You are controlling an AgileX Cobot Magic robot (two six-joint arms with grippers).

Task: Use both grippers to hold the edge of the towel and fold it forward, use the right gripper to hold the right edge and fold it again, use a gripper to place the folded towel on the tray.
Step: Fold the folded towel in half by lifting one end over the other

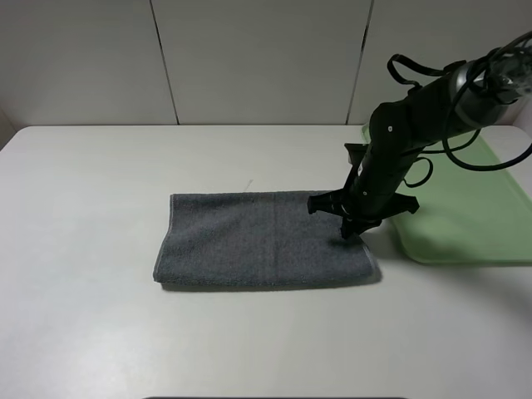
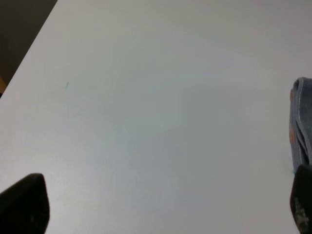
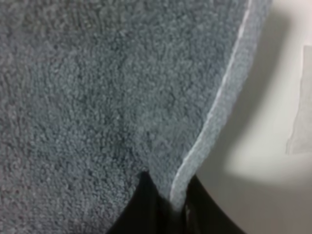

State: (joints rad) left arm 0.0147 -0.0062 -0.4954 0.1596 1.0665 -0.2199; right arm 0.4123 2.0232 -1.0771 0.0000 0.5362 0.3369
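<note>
The towel (image 1: 266, 241), dark grey terry, lies folded into a long band on the white table. My right gripper (image 1: 349, 233) reaches down from the right onto its right end. In the right wrist view the two black fingers (image 3: 141, 204) are pinched shut on the edge of the towel (image 3: 219, 97), whose pale hem rises between them. The light green tray (image 1: 474, 216) lies just right of the towel, partly behind the right arm. My left gripper (image 2: 163, 202) stands open over bare table, with a corner of the towel (image 2: 302, 126) beside one fingertip. The left arm is out of the exterior view.
The white table (image 1: 83, 249) stretches left of and in front of the towel. A pale panelled wall (image 1: 249, 58) stands behind the table. The table's dark edge (image 2: 19, 39) shows in the left wrist view.
</note>
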